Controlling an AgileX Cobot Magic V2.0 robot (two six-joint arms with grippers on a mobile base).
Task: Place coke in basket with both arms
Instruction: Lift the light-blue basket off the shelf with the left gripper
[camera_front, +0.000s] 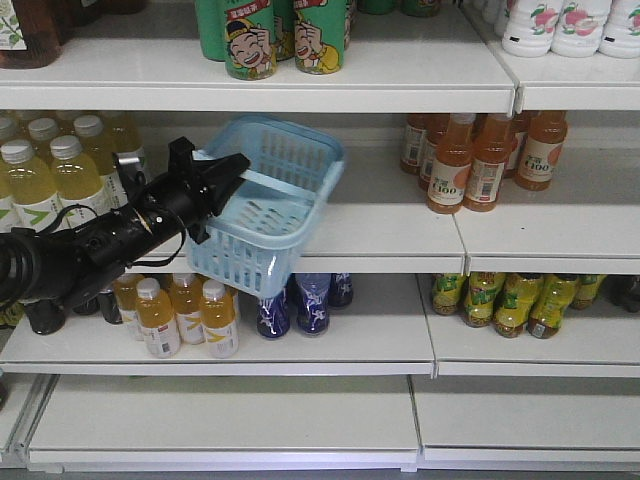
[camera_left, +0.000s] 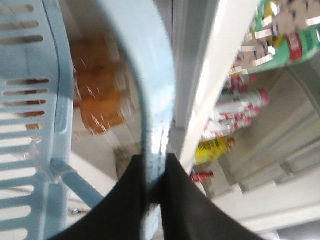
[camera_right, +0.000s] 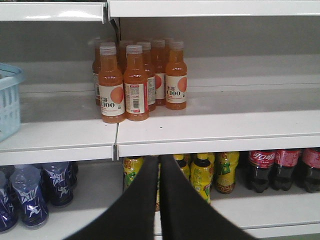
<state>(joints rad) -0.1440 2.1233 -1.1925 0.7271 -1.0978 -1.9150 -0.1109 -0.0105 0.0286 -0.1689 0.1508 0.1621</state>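
— Dangling tilted at left in the front view, the basket hangs from the left gripper.
— Left wrist: it's clamped on the handle; that thin hold may let it swing.
— Right wrist: right gripper closed, empty; red coke visible at lower right.

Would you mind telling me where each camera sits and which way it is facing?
Front view: stands before the shelves, facing them; shows the left arm, its left end effector clamped on the basket handle.
Left wrist: behind that end effector, looking along its fingers at the handle.
Right wrist: faces the orange bottles; the shut right end effector shows at bottom.
Shared: front and right wrist both show basket and orange bottles.
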